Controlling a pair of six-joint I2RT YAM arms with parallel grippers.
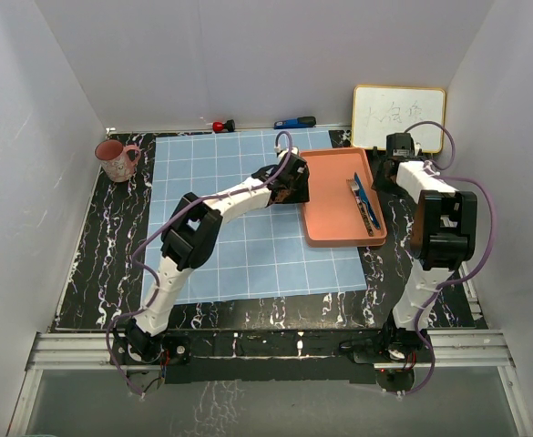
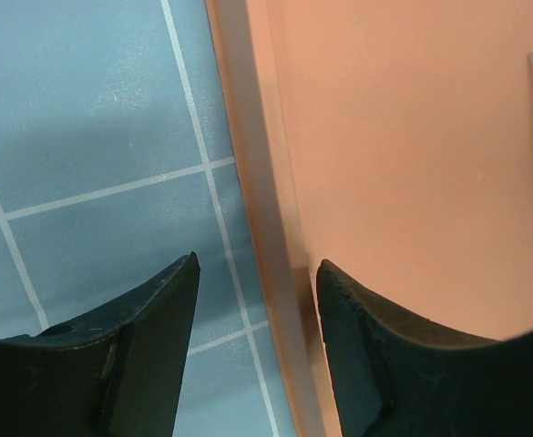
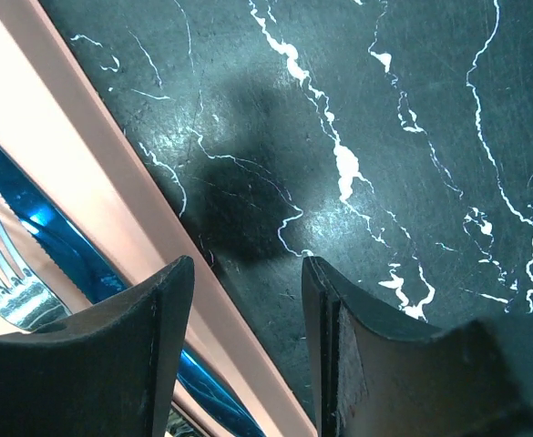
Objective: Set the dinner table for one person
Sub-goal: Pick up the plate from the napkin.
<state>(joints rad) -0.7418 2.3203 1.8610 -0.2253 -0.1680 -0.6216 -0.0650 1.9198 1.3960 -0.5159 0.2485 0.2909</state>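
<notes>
My left fingers (image 2: 148,337) stand open across the left rim of the tray (image 2: 412,164), cloth (image 2: 93,118) beside. My right fingers (image 3: 111,337), open too, hang over free table (image 3: 384,109) by the right rim; fork (image 3: 11,282) and knife (image 3: 29,218) are cut off.

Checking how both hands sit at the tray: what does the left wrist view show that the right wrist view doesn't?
Only left wrist: the light-blue gridded cloth beside the orange tray, and the tray's bare floor, with a blurred grey sliver at the right edge.
Only right wrist: the black marbled dinner table, plus a fork and a blue knife lying in the tray.
Both: the tray's rim running into the gap between open fingers, the left hand on one side of the tray and the right hand on the other.
</notes>
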